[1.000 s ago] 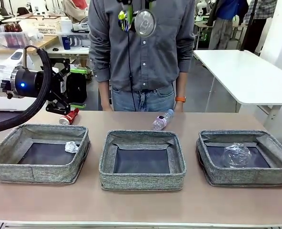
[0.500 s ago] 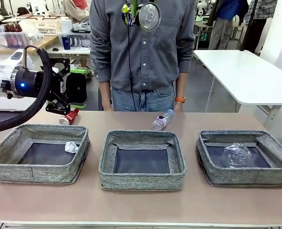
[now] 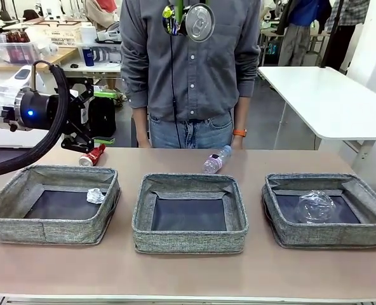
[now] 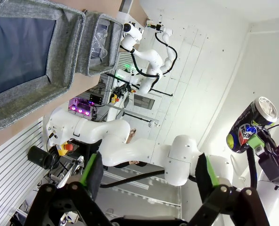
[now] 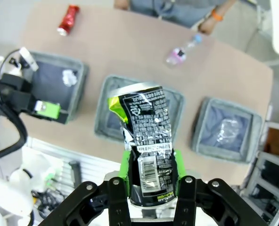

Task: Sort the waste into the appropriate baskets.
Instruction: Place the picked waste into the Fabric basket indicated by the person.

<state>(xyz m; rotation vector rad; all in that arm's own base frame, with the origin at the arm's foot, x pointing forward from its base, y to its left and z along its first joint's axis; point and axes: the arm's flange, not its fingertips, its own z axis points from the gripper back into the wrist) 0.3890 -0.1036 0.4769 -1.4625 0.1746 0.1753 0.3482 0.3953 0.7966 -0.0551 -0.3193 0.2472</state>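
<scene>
Our right tool is clenched on the lower end of the crushed dark can. It holds the can high above the counter, in front of the person's chest. In the right wrist view the can seems to hang over the middle basket, which has nothing in it.

The main danger, in our judgement, is the height. If the can is let go from up there, it may hit the soft wall of the basket, or bounce on the dark base and jump out. It could also fall to the side, into the left basket with the paper ball or the right basket with the plastic cup. The can is dented and only its end is between the pads, so we think it could turn or slip on the way down.

Our left tool is released, with its jaws wide apart and nothing between them. It hovers high over the near part of the left basket; the red can lies on the counter behind that basket. A careless approach may push this can so that it rolls away. The bottle lies near the far edge, close to the person, and a touch could roll it as well.
</scene>
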